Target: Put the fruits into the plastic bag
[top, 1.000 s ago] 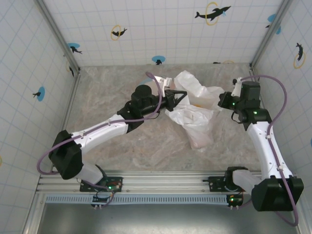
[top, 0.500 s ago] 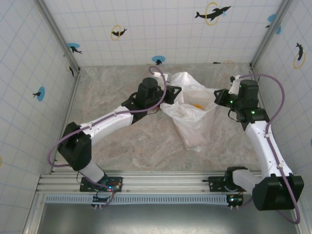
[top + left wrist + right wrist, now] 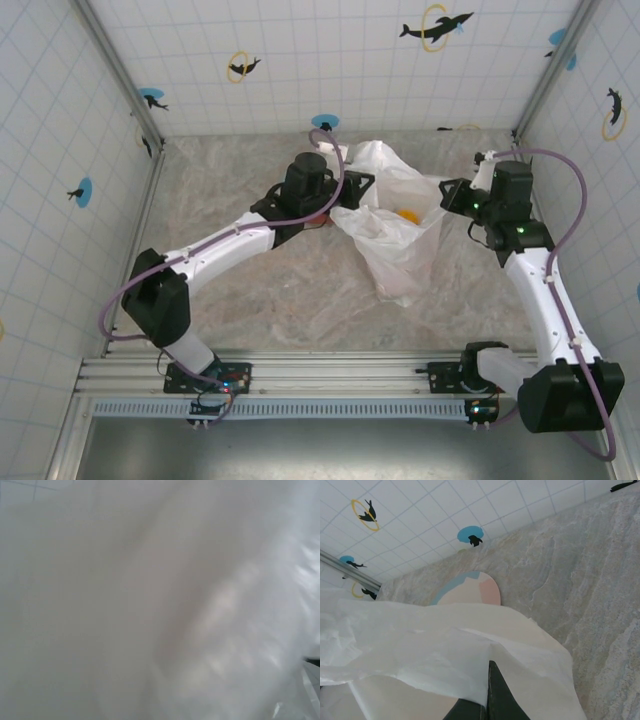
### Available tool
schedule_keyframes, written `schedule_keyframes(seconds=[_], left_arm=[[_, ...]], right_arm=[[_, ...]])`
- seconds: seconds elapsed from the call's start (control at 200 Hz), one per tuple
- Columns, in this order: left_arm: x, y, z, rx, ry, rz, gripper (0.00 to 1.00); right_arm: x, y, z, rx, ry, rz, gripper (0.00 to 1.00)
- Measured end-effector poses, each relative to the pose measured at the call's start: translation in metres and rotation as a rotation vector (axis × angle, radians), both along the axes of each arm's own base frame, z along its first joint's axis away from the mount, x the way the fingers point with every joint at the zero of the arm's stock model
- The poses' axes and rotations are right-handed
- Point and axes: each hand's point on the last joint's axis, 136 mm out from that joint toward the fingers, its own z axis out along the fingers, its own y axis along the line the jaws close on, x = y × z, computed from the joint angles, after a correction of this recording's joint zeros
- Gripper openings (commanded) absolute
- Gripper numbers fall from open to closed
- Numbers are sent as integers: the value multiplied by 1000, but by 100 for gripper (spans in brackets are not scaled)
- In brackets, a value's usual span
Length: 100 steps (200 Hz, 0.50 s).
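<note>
Top external view showed both arms reaching inward, left gripper (image 3: 358, 188) at nine o'clock, right gripper (image 3: 447, 196) at three, clamping the crinkled translucent white plastic bag (image 3: 400, 255) around a small orange fruit (image 3: 406, 215).

The plastic bag (image 3: 395, 240) lies between the left gripper (image 3: 356, 187) and the right gripper (image 3: 447, 198). One fruit (image 3: 407, 214) sits inside it. A plate (image 3: 470, 590) lies at the bag's left side.

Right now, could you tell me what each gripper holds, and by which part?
Both are shut on the crinkled translucent white plastic bag: the left gripper pinches its left rim, the right gripper its right rim.
</note>
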Motion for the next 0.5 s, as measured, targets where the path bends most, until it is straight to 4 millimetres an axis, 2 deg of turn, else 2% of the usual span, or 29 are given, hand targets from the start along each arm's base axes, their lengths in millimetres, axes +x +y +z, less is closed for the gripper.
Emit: schedule_keyframes(seconds=[0.15,0.265,0.385,0.5], left_arm=[[-3,3,7,-16,-14,-2,0],[-5,5,-13,7,24,1,0],[-6,6,-36,35,79,7,16],[-7,8,-43,53,92,10,41]], right_arm=[[-1,0,0,3,-9,1,0],[-4,-1,-19,-3,23,-7,1],[-6,-3,-38,-14,72,-13,13],[-5,-4,-40,-21,74,-14,28]])
